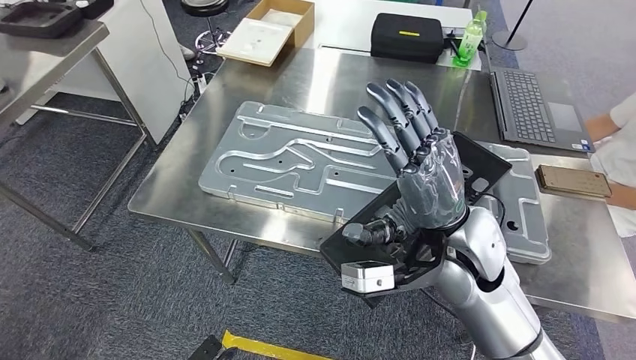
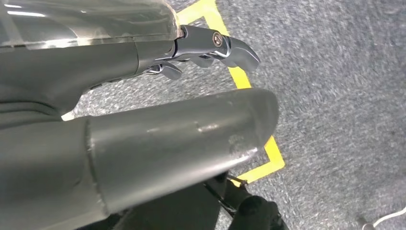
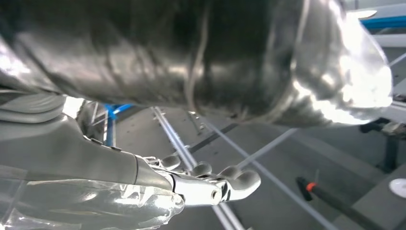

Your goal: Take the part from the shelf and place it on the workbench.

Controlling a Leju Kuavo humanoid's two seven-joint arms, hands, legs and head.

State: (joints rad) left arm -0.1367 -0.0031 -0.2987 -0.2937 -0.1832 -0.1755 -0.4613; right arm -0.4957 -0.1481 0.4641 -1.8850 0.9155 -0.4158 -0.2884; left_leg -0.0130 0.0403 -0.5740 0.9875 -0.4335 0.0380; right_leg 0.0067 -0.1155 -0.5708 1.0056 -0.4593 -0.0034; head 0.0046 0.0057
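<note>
Right robot hand raised, fingers spread, above workbench near edge

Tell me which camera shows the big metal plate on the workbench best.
The head view: the metal plate lies flat on the workbench, partly hidden by the raised right robot hand. The left wrist view looks at carpet; the right wrist view looks up past its own fingers.

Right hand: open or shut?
Open. The right hand is raised above the metal table, fingers straight and spread, holding nothing.

right hand with fingers extended (nothing held) near ceiling rails.
</note>
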